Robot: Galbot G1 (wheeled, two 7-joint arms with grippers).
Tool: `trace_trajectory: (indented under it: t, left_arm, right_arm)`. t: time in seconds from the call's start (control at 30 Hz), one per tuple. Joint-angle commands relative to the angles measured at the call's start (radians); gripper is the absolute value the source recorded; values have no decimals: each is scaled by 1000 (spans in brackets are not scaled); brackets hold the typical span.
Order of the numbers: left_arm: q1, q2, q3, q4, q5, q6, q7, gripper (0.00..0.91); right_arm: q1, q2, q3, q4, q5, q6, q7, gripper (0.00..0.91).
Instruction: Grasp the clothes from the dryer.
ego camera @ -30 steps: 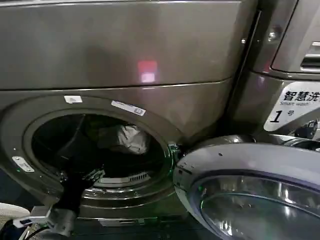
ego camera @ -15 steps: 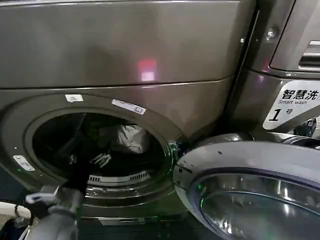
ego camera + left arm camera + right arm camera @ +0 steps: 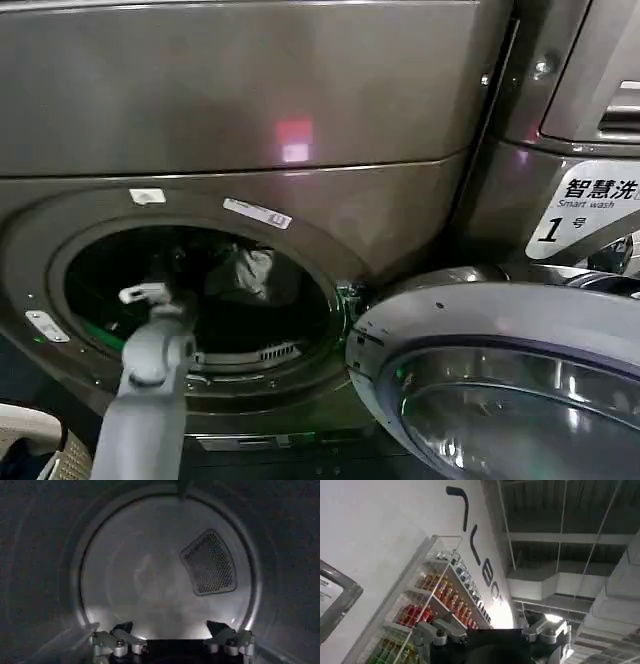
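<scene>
The grey-sleeved left arm reaches through the round porthole of the large dark bronze-grey front-loading dryer [image 3: 250, 110], its left gripper [image 3: 172, 636] inside the steel drum [image 3: 150, 575] with jaws spread wide and nothing between them. The clothes [image 3: 240, 272], a small soft bundle of pale grey-white fabric, lie in the drum, at about one o'clock from the arm's wrist in the head view; any yellow-green garment in the bundle cannot be made out in the dark. The step in hand appears to be the approach: the grasp is not yet made. The next move likely calls for steering the spread jaws toward the bundle, then closing on the cloth. The right gripper [image 3: 492, 632], also spread and empty, points up toward a ceiling and a rack of bottles [image 3: 440, 605], well away from the work. By count: one arm in the drum, one fabric bundle, one open glass-fronted door [image 3: 500, 380] at four o'clock of the porthole, one red light [image 3: 294, 133], and one neighbouring machine with a white label bearing the numeral 1 [image 3: 585, 210].
</scene>
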Motion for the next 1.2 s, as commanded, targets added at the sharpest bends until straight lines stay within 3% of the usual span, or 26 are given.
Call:
trace_trajectory:
  t: [0.03, 0.4, 0.53, 0.7, 0.93, 1.2]
  left_arm:
    - [-231, 2, 69, 308, -2, -60, -1, 907]
    - [-434, -10, 136, 636, -12, -113, 56, 907]
    - [-528, -4, 191, 791, 7, -99, 188, 907]
    - [-590, 39, 366, 951, 171, -134, 412, 907]
    - [-710, 36, 576, 1083, 309, -256, 630, 907]
    - [-816, 32, 694, 1163, 571, -322, 805, 907]
  right_arm:
    - [3, 0, -4, -1, 0, 6, -2, 907]
    - [18, -4, -20, -4, 1, 12, -4, 907]
    - [25, -8, -31, -1, 1, 13, -4, 907]
    - [28, -10, -37, -3, 0, 15, -6, 907]
    - [31, -9, -45, -6, -4, 20, -11, 907]
    - [42, 0, -60, -1, -6, 27, -13, 907]
